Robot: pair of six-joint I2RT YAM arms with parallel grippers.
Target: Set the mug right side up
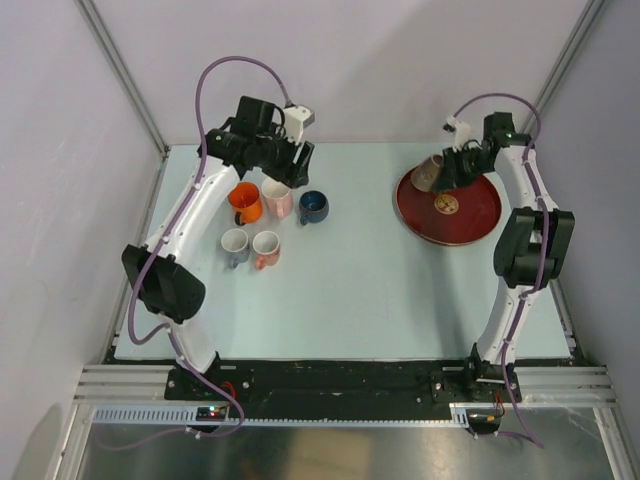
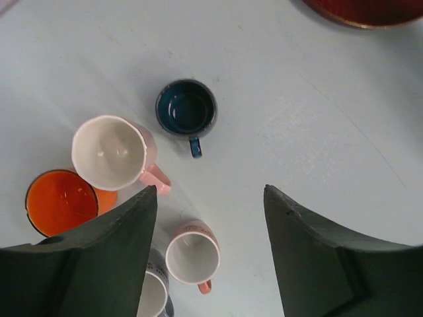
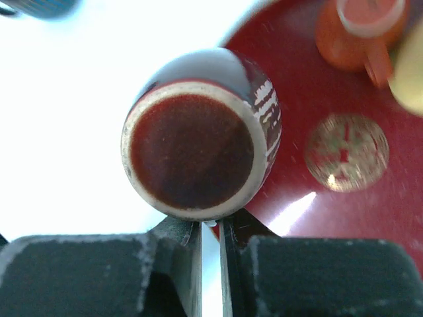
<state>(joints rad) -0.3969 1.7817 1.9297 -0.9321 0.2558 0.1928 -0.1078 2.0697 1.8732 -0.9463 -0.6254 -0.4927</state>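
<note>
The right tool (image 3: pixel 210 228) was closed almost completely, only a thin slit left between its two dark fingers (image 3: pixel 175 254), and it had hold of the mug (image 3: pixel 192 152) at the mug's lower edge; the exact part pinched was hidden behind the mug's body. In the right wrist view the mug's round, brownish base faced the camera, ringed in pale cream, with white lettering on its dark side wall. From above, the mug sat tilted over the left edge of the red tray (image 1: pixel 475 215), near the far right corner of the pale tabletop (image 1: pixel 380 290); whether it touched the tray could not be told. A gold emblem (image 1: pixel 446 204) marked the middle of the tray. Well apart, at the far left, the left tool (image 2: pixel 210 191) hung with its fingers spread wide and nothing between them, above a cluster of five upright cups: an orange cup (image 2: pixel 61 201), a pink cup (image 2: pixel 112 152) just beside it, a dark blue cup (image 2: pixel 186 109), a small pink-handled cup (image 2: pixel 193 257) and a grey cup (image 2: pixel 153 294) partly hidden by the finger.
</note>
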